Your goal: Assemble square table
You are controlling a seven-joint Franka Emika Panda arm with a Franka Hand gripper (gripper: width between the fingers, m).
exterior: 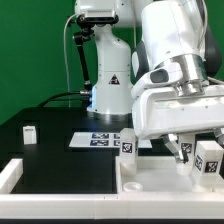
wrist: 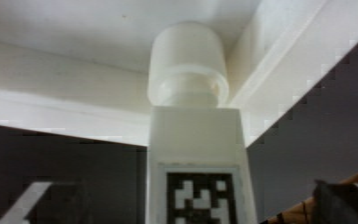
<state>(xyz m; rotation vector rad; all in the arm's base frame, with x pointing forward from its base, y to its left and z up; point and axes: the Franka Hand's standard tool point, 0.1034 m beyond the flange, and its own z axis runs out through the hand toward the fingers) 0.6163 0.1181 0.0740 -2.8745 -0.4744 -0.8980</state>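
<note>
Gripper [wrist: 190, 198] wide open astride leg [wrist: 197, 110], not touching; we fear a skewed retreat could clip and tilt it.

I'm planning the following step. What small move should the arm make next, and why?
Probably draw the end effector straight back off the leg: its fingers stand apart from the leg's sides, gripping nothing, and the leg's peg points at the tabletop, so a sideways move could knock it.

Black table [exterior: 50, 150] carries the marker board [exterior: 95, 140]; one white leg [exterior: 30, 132] stands apart; rail frame [exterior: 15, 172] edges it.
</note>
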